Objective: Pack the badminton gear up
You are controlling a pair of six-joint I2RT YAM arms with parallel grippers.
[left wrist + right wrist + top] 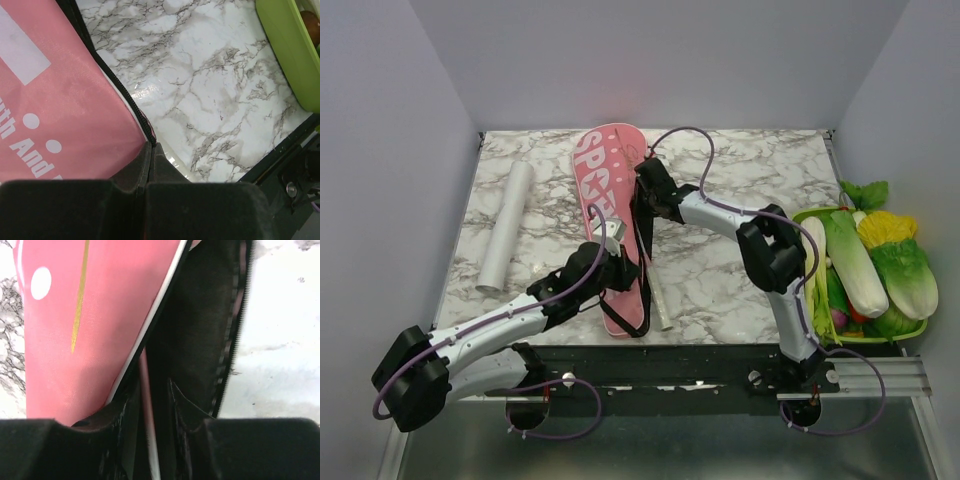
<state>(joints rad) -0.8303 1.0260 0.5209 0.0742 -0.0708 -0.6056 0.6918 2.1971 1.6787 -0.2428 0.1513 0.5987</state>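
Observation:
The pink bag (605, 170) with white "SPORT" lettering lies lengthwise in the middle of the marble table. My left gripper (618, 266) sits at its near right side and is shut on the bag's black zipper edge (120, 90), with the fingertips pinched together (151, 146). My right gripper (642, 205) is at the bag's open right edge, further back. Its jaws stand apart (151, 387) inside the black-lined opening (200, 330), and a slim pink-white racket shaft (146, 390) runs between them. A racket handle (660, 300) sticks out near the front. The white tube (507, 225) lies at the left.
A green basket (910, 328) of toy vegetables (855, 262) stands on the table's right edge; its rim also shows in the left wrist view (285, 55). White walls close in the back and both sides. The arms' black base rail runs along the front.

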